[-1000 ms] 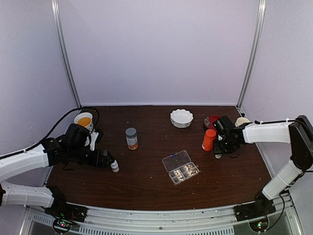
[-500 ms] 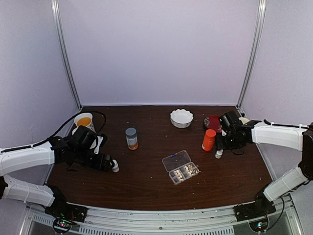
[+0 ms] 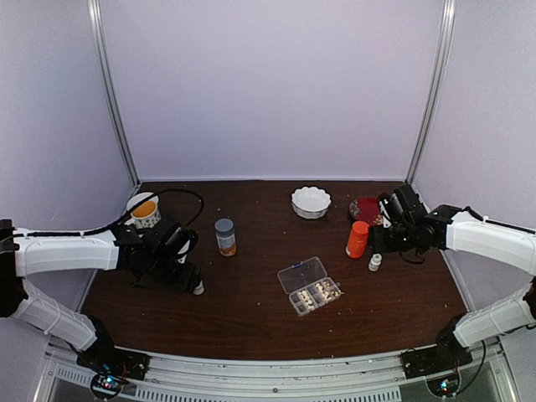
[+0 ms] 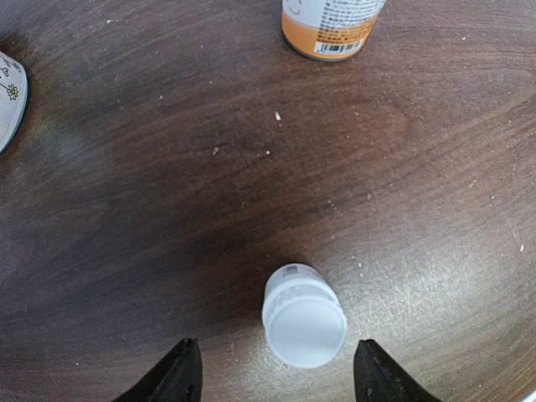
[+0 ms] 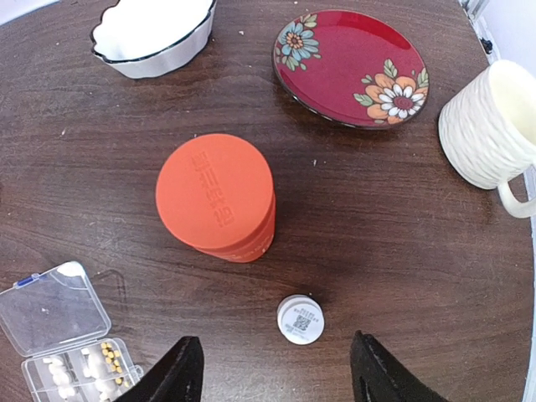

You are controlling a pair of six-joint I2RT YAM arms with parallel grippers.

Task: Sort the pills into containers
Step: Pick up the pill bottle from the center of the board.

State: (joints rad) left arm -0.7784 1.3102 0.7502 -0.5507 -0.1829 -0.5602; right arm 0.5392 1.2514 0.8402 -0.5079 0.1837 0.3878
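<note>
Top external view puts the pill box at about 5 o'clock from the middle of the table, with its hinged lid thrown open toward 11 o'clock. Several of its cells already hold pills, so I judge the sorting to be partway done. The right wrist view confirms pale pieces in the cells, with a few yellowish ones beside them. The frame edge cuts the box off there, so I cannot tell how many cells are unfilled. 2 small bottles stand upright and capped, which suggests their contents have yet to be opened and shared out. The left white bottle is at 8 o'clock on the table and the right white bottle at 3 o'clock. The left gripper hangs over its bottle with the jaws spread to either side of the cap, touching nothing and holding nothing. The right gripper is likewise parted and empty, its bottle just ahead at 12 o'clock. As for materials, the box is thin clear plastic, flat and rectangular. Both small bottles are smooth white plastic cylinders with round caps. The orange bottle is a squat matte cylinder with embossed lettering on its lid, and the grey-capped bottle carries a printed label. Nearby are a scalloped white bowl, a glossy red plate painted with flowers, and a ribbed cream mug. The tabletop is dark wood grain, flecked with pale crumbs.
</note>
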